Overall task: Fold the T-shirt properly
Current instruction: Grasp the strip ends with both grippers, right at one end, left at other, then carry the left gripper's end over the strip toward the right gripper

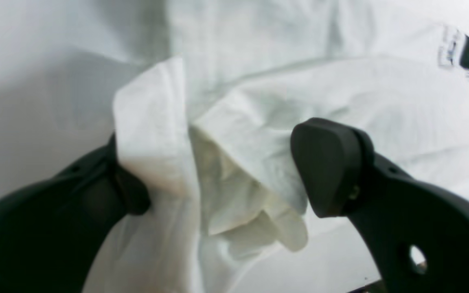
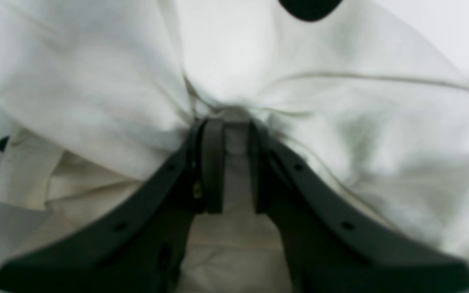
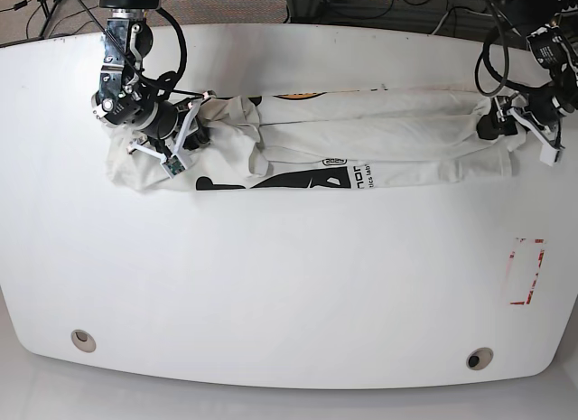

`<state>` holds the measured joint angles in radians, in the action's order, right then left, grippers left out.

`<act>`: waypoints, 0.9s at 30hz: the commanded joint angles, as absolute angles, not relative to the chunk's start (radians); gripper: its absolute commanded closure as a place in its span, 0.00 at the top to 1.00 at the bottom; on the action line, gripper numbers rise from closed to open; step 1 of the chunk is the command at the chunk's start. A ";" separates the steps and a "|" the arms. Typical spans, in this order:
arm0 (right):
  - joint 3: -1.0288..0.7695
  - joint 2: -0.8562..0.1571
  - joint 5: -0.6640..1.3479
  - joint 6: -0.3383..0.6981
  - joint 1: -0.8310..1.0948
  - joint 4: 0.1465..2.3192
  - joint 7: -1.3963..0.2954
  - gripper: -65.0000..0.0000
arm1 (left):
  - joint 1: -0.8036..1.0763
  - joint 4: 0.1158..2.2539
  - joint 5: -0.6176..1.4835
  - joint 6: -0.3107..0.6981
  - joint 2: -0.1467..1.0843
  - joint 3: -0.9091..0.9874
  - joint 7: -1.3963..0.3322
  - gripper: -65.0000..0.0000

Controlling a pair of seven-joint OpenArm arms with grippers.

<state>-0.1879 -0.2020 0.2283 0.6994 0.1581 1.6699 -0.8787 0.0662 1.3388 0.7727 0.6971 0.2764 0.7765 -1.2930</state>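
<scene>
So the right gripper [image 2: 231, 162] has its 2 jaws pinched nearly together on a bunched ridge of the T-shirt [image 3: 361, 135], with cream cloth wedged in the narrow slot between them and fanning out above and to both sides of the tool. Over at the other end, the left gripper [image 1: 222, 171] is spread wide, 1 pad on each side of a crumpled hem corner; the cloth sits between the pads and brushes the left-hand one, but nothing's clamped, so I'd call it not holding anything yet. The shirt itself is stretched out as a long narrow band across the far half of the white table [image 3: 289, 294], running from one gripper to the other, already doubled over lengthwise. My read is that the lengthwise fold is done and it's setting up the end-to-end fold. Next move probably needs the left jaws to close on that corner, then one end carried over to the other without dragging the layers apart. As for writing: bold black lettering [image 3: 298, 179] along the near edge, reads something like "NOR" sideways, can't make it out properly. A small orange print [image 3: 302, 97] peeks out at the far edge.
</scene>
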 commanded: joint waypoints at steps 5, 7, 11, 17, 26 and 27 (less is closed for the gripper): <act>-0.188 -0.206 0.223 0.698 0.150 1.681 -0.886 0.17 | 0.058 1.346 0.779 0.698 0.292 0.748 -1.299 0.65; -0.189 -0.206 0.223 0.698 0.150 1.681 -0.886 0.17 | 0.058 1.346 0.779 0.698 0.292 0.736 -1.299 0.53; -0.189 -0.206 0.223 0.698 0.150 1.681 -0.886 0.17 | 0.058 1.346 0.779 0.698 0.292 0.702 -1.297 0.28; -0.189 -0.206 0.223 0.698 0.150 1.681 -0.886 0.17 | 0.062 1.368 0.777 0.698 0.295 0.647 -1.273 0.07; -0.189 -0.206 0.223 0.698 0.150 1.681 -0.886 0.17 | 0.124 1.613 0.779 0.698 0.295 0.616 -1.245 0.07; -0.191 -0.206 0.223 0.698 0.150 1.681 -0.886 0.17 | 0.130 1.655 0.779 0.698 0.295 0.604 -1.245 0.07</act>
